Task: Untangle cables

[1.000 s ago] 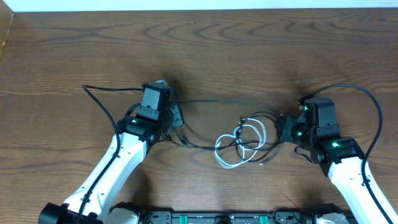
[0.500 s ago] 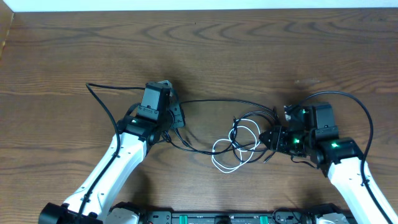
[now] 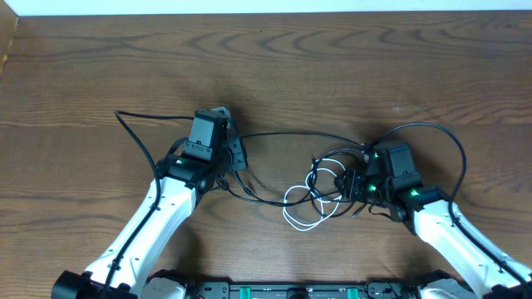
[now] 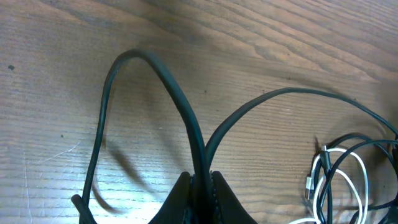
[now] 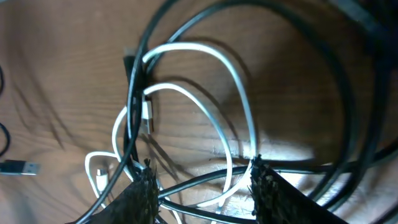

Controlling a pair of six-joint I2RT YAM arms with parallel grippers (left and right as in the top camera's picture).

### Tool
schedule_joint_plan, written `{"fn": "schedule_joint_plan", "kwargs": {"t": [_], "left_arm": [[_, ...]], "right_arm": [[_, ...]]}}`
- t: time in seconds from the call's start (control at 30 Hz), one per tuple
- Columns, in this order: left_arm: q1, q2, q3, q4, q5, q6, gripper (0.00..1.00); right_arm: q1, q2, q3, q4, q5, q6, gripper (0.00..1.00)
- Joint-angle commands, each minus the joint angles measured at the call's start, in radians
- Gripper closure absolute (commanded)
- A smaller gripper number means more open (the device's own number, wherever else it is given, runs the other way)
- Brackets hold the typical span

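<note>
Cables (image 3: 326,184) lie knotted on the table in the overhead view, at 4 o'clock of centre. The left gripper (image 3: 236,154) sits at their 9 o'clock and the right gripper (image 3: 349,184) is at the knot's 3 o'clock edge. Only the left wrist view shows that grip: fingers (image 4: 180,195) pressed together on a black cable (image 4: 181,106) arching toward 11 o'clock. In the right wrist view the fingers (image 5: 144,186) are spread wide, with white cable (image 5: 193,46) and black loops between them. A plug (image 5: 13,167) lies at 8 o'clock.

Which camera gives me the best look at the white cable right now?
Right wrist: the white cable fills the frame, its loops crossing the black cables clearly. Overhead shows most of it, but small. Left wrist catches only a bit at the right edge.
</note>
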Motion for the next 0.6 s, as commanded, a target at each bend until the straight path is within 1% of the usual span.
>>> {"fn": "schedule_joint_plan", "kwargs": {"t": [0.0, 0.07, 0.17, 0.3, 0.4, 0.5, 0.57], "left_arm": [[0.006, 0.006, -0.005, -0.001, 0.009, -0.009, 0.92], [0.006, 0.006, -0.005, -0.002, 0.009, -0.009, 0.92], [0.006, 0.006, -0.005, -0.002, 0.009, -0.009, 0.92], [0.006, 0.006, -0.005, -0.002, 0.009, -0.009, 0.92], [0.006, 0.006, -0.005, -0.002, 0.009, -0.009, 0.92], [0.006, 0.006, -0.005, -0.002, 0.009, -0.009, 0.92], [0.006, 0.006, -0.005, -0.002, 0.009, -0.009, 0.92]], "right_arm": [[0.034, 0.05, -0.005, 0.005, 0.056, 0.006, 0.57], [0.043, 0.084, -0.005, 0.003, 0.1, 0.021, 0.6], [0.043, 0.133, -0.005, 0.009, 0.106, 0.053, 0.61], [0.043, 0.2, -0.005, 0.056, 0.104, 0.061, 0.63], [0.043, 0.219, -0.005, 0.076, 0.098, 0.061, 0.63], [0.043, 0.22, -0.005, 0.087, 0.098, 0.061, 0.7], [0.043, 0.22, -0.005, 0.091, 0.098, 0.061, 0.8]]}}
